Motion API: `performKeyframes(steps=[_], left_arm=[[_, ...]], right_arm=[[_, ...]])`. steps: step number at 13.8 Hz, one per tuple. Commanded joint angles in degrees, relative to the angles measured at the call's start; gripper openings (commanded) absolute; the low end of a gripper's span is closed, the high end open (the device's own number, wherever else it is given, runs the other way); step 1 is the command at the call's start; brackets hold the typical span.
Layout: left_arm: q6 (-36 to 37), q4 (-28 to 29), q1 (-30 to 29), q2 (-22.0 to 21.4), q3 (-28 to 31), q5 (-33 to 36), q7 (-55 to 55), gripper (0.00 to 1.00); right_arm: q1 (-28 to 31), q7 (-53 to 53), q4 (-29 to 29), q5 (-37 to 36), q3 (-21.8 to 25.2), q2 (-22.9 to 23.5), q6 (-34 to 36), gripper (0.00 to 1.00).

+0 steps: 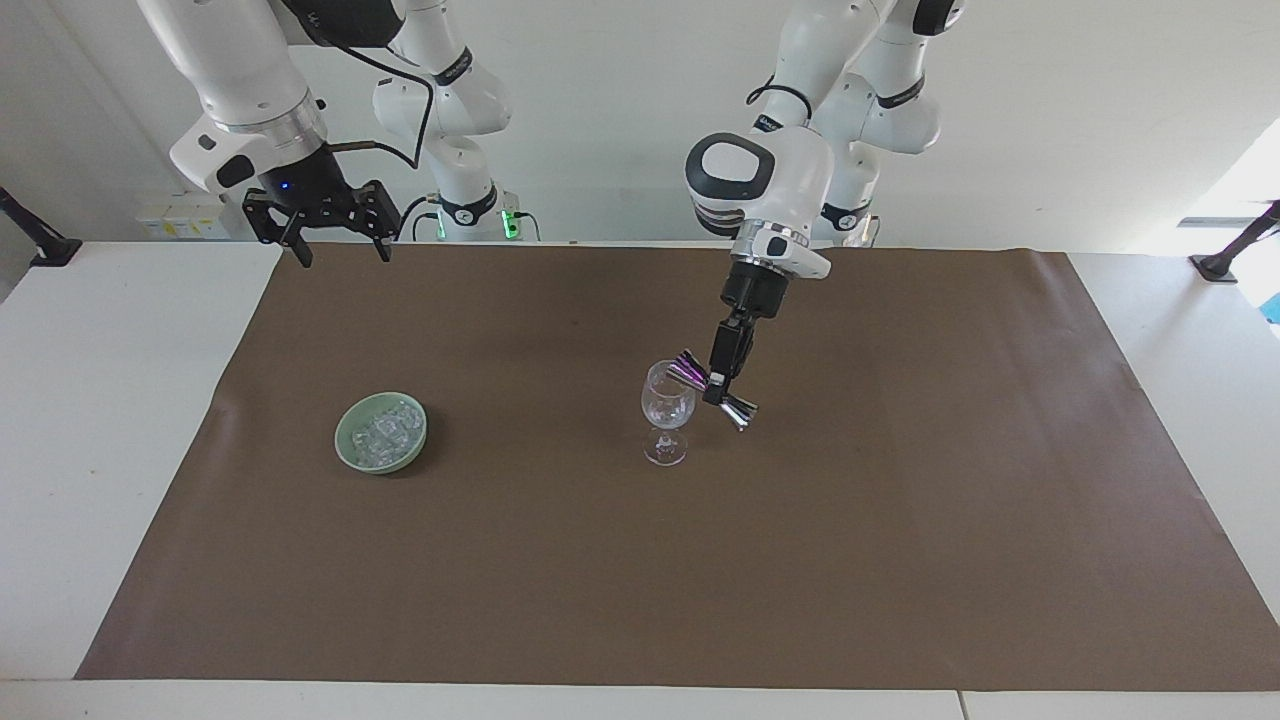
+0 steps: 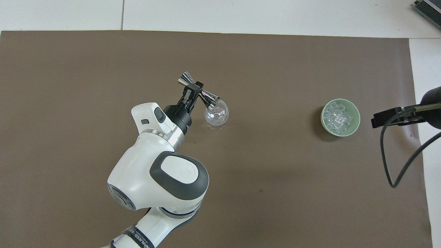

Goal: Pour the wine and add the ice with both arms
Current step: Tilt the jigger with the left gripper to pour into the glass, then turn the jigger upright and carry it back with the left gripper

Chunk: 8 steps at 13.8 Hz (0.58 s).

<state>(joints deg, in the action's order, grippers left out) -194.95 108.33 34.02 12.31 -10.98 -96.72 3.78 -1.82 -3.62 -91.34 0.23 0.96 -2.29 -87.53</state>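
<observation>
My left pincer (image 1: 718,392) clamps a shiny steel double-cone jigger (image 1: 712,389), tipped over the clear wine glass (image 1: 667,410). Glassy ice (image 1: 385,432) heaps in a green dish (image 1: 352,452), under neither pincer, toward my spread, waiting right pincer (image 1: 335,250).

A white worktop (image 1: 120,420) carries a brown mat (image 1: 900,520) over most of its surface. A plain white wall (image 1: 620,110) stands past it, with bright daylight at one edge.
</observation>
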Motion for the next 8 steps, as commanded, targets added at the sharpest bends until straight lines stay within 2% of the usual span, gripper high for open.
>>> performKeyframes(steps=[1, 8], left_arm=[[-1.49, -1.46, 0.96, 0.96, 0.60, 0.65, 0.44, 0.00], [-1.31, -1.55, 0.44, 0.87, 0.43, 0.04, 0.27, 0.00]], right_arm=[[0.68, -1.48, -0.59, -0.41, -0.52, -0.88, 0.69, 1.00], [0.68, -1.48, -0.59, -0.41, -0.52, -0.88, 0.60, 1.00]])
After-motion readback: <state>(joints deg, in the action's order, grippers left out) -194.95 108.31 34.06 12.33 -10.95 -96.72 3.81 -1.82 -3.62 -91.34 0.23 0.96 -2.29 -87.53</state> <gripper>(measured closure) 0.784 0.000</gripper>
